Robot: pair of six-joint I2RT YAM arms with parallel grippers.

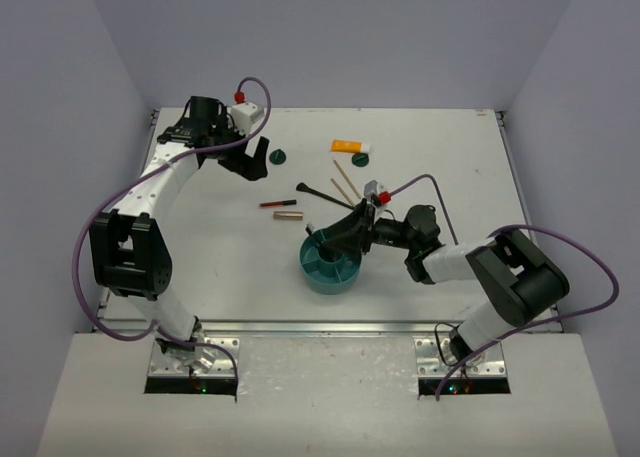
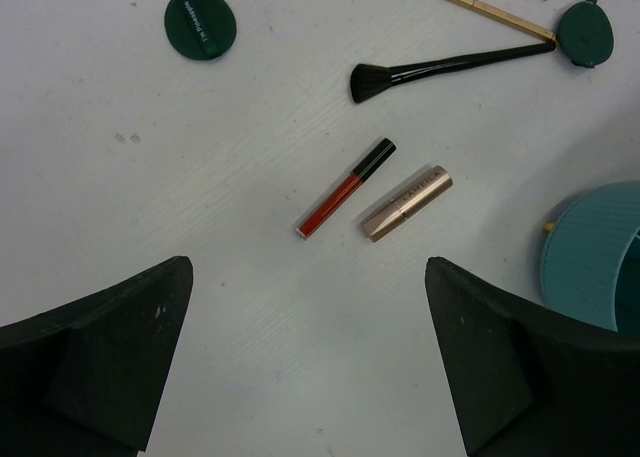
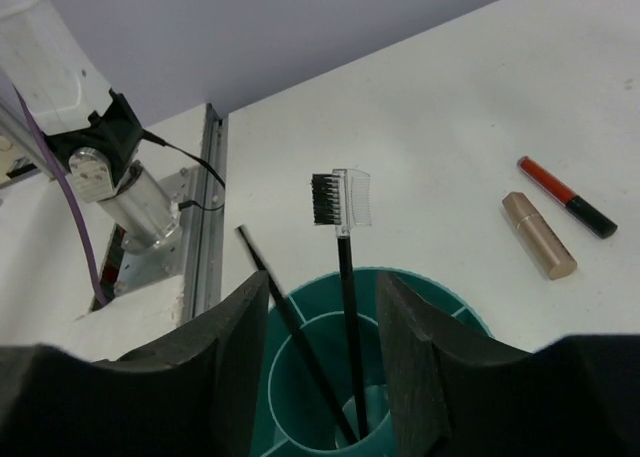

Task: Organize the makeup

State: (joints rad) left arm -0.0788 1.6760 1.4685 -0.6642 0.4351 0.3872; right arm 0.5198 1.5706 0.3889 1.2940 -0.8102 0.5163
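Observation:
The makeup lies spread over the white table. My right gripper (image 3: 325,367) hangs open over the teal divided bowl (image 3: 440,282), a jaw on either side of a black brow brush (image 3: 346,267) that stands free in the centre cup. A thin black stick (image 3: 290,327) leans in the same cup. My left gripper (image 2: 310,362) is open above bare table. Ahead of it lie the red lip gloss and gold tube (image 2: 407,203). Further off are a black brush (image 2: 440,67), tan pencils (image 2: 488,9) and two dark green powder puffs. The orange-and-white packet (image 1: 350,146) lies at the back.
The teal bowl (image 1: 330,267) stands near the middle front of the table, under my right gripper (image 1: 340,237). My left gripper (image 1: 252,167) is at the back left, beside one powder puff. Grey walls close the table on three sides.

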